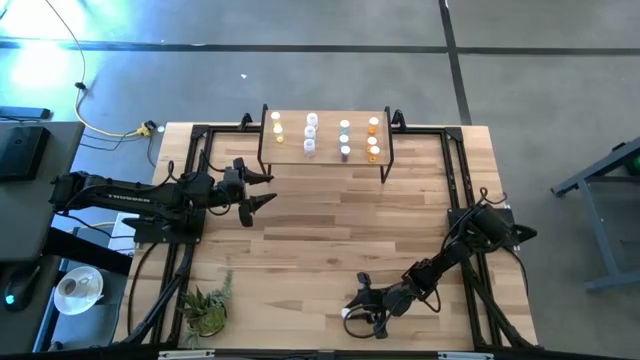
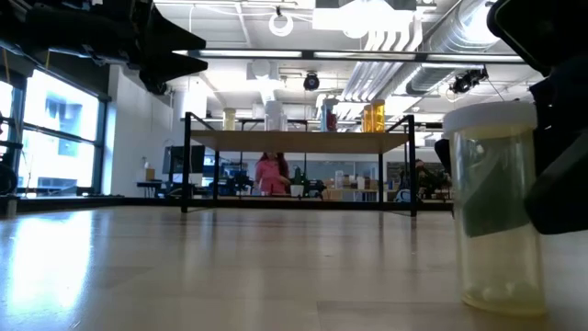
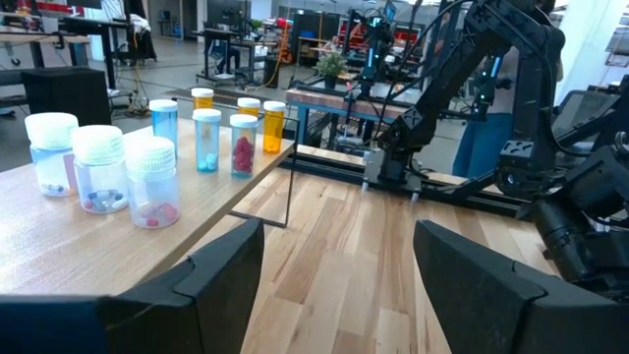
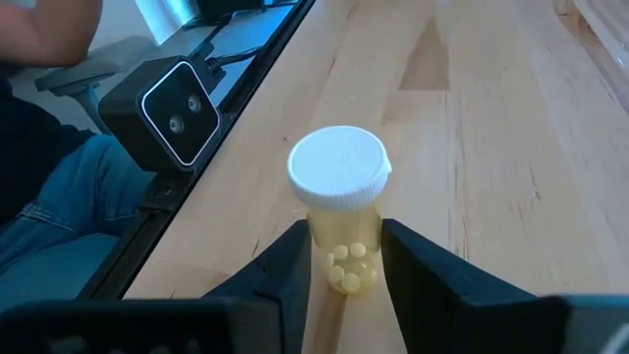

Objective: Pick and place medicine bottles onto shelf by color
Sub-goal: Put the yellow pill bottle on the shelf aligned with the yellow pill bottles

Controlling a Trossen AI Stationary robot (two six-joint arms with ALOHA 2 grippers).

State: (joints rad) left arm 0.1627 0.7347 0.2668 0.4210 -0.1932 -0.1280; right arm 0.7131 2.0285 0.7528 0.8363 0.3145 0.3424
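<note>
R tool (image 4: 342,258) clamped on upright yellowish white-capped pill bottle (image 4: 339,221) at tabletop (image 1: 330,230) front edge; L tool (image 3: 334,270) wide, idle nr light-wood shelf (image 3: 59,231).

A grey concrete floor (image 1: 330,60) crossed by dark seams surrounds the light-wood tabletop (image 1: 330,230). A yellow cable (image 1: 110,128) trails across it beside a dark side desk (image 1: 25,150). A small potted plant (image 1: 207,308) sits on the table's near corner. Across the room, tall windows (image 2: 55,138) let in daylight, white ducts and pipes (image 2: 432,46) run under the ceiling, and workbenches (image 3: 236,44) stand farther back. A person in pink (image 2: 271,173) is at the back.
</note>
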